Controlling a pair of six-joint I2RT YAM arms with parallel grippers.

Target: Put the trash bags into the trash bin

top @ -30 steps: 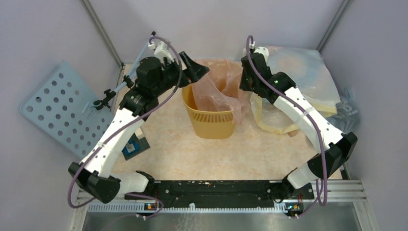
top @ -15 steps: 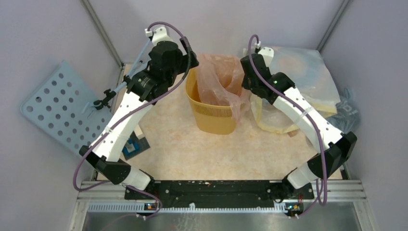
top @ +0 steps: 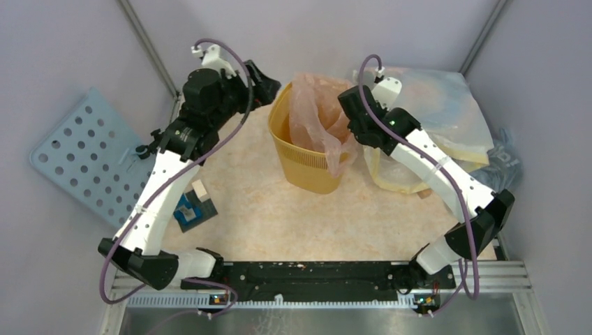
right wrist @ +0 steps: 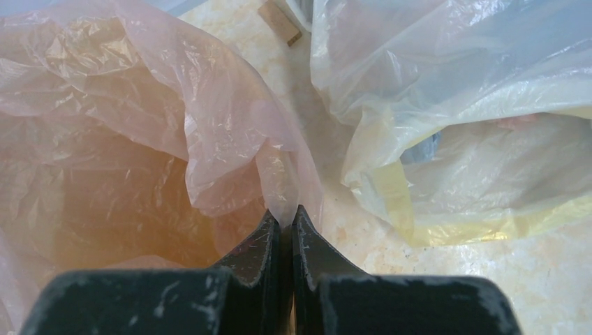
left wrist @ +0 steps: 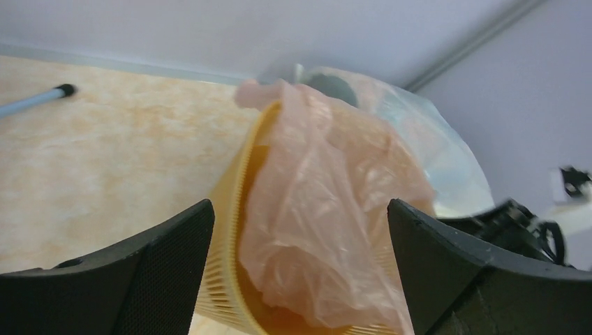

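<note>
The yellow-orange trash bin [top: 307, 164] stands at the back middle of the table, leaning a little. The pale pink trash bag [top: 312, 112] fills its mouth and hangs over the right rim. My right gripper [top: 347, 118] [right wrist: 286, 215] is shut on a fold of the bag's edge [right wrist: 209, 125] above that rim. My left gripper [top: 269, 78] [left wrist: 300, 209] hovers open just left of the bin and holds nothing. In the left wrist view, the bin's ribbed rim [left wrist: 227, 216] and the bag [left wrist: 328, 195] sit between its wide fingers.
A large whitish-yellow sack [top: 436, 105] [right wrist: 461, 132] lies right of the bin, with a grey-blue bag [top: 504, 160] behind the right arm. A blue perforated board [top: 80, 157] leans at the left, near a clamped rod [top: 157, 139]. A small blue and white block [top: 193, 207] lies under the left arm.
My left gripper has drawn back from over the bin's left rim toward the far left. The bin now leans. The right gripper, still pinching the bag, shifted slightly.
</note>
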